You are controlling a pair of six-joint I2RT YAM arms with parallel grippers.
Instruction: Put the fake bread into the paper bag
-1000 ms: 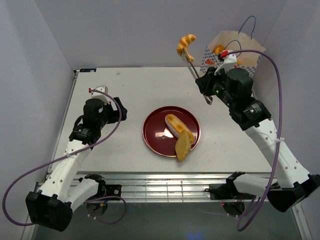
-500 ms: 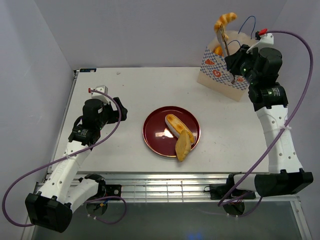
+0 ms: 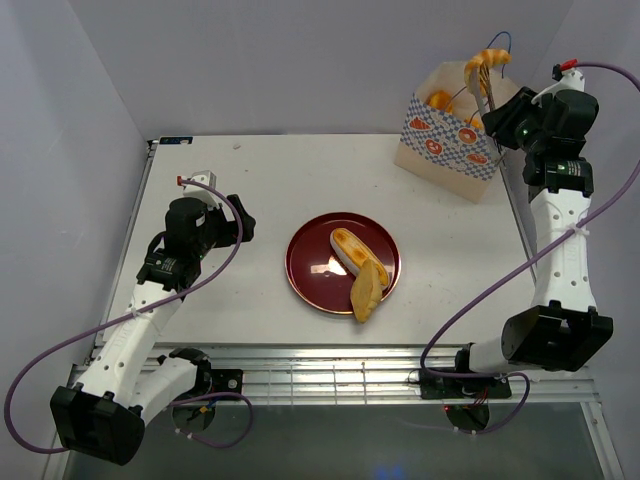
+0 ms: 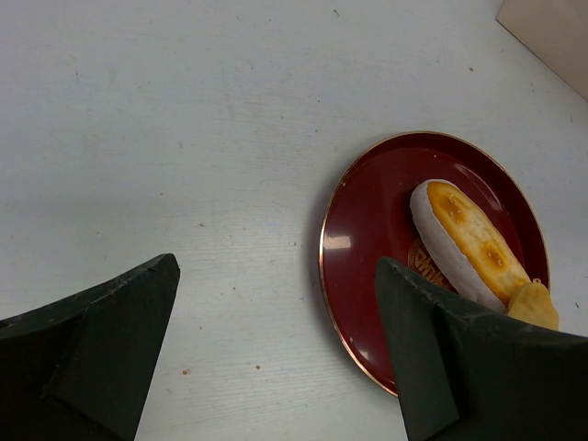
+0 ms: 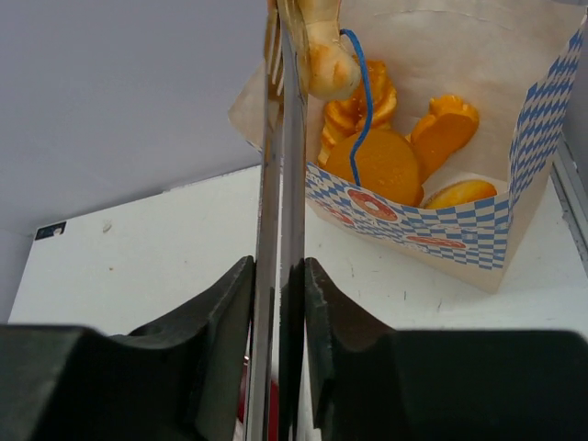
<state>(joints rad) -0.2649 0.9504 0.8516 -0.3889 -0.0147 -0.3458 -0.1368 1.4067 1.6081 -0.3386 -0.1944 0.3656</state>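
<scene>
A: What is the right gripper [image 5: 280, 276] doing?

B: Its fingers are pinched narrow on a pair of metal tongs [image 5: 280, 165]. The tongs' far tips clamp the croissant [image 5: 322, 50]. I'd say the tongs are there for reach, so the arm can stay outside the bag while the bread goes in.

A: Where is the croissant?

B: It is up in the air over the open mouth of the paper bag [image 5: 542, 138], not yet inside. The bag stands at the far right corner of the table [image 3: 230, 180].

A: Is anything in the way?

B: One blue cord handle [image 5: 365, 101] loops up right beside the croissant. I cannot tell whether they touch, but it could snag on the way down. A round bun [image 5: 384, 165] and other orange pieces already lie in the bottom, with room left above them.

A: What about the rest?

B: An oval roll [image 3: 347, 247] and a flat wedge [image 3: 366, 292] wait on the dark red plate [image 3: 310, 275] mid-table, well apart from the bag. The left gripper [image 4: 276, 266] hangs near the plate with its fingers wide apart and nothing in them.
</scene>
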